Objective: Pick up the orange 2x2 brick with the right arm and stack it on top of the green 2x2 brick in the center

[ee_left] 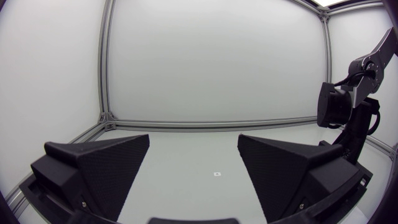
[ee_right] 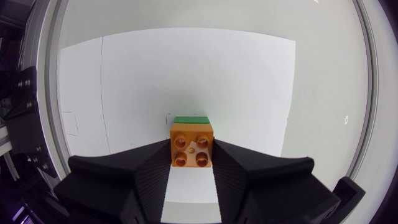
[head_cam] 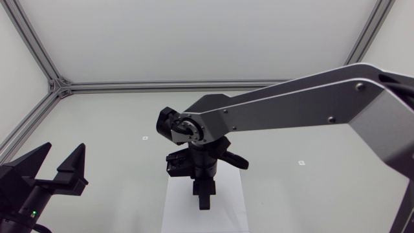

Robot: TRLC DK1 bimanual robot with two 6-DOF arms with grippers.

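Right arm (head_cam: pixel 291 103) came in from the right side and reached to the middle of the tabletop (head_cam: pixel 310 175). It pointed down over a white sheet (head_cam: pixel 178 210). Right claw (ee_right: pixel 192 154) was closed narrow on the orange 2x2 brick (ee_right: pixel 192 144), one finger on each side, studs facing the wrist camera. Green 2x2 brick (ee_right: pixel 191 120) sat on the sheet directly under the orange one, only one edge strip showing past it. Couldn't tell if the two were pressed together. Left claw (head_cam: pixel 63 149) was near the tabletop's left edge, well apart from the bricks, fingers spread wide with nothing between them.
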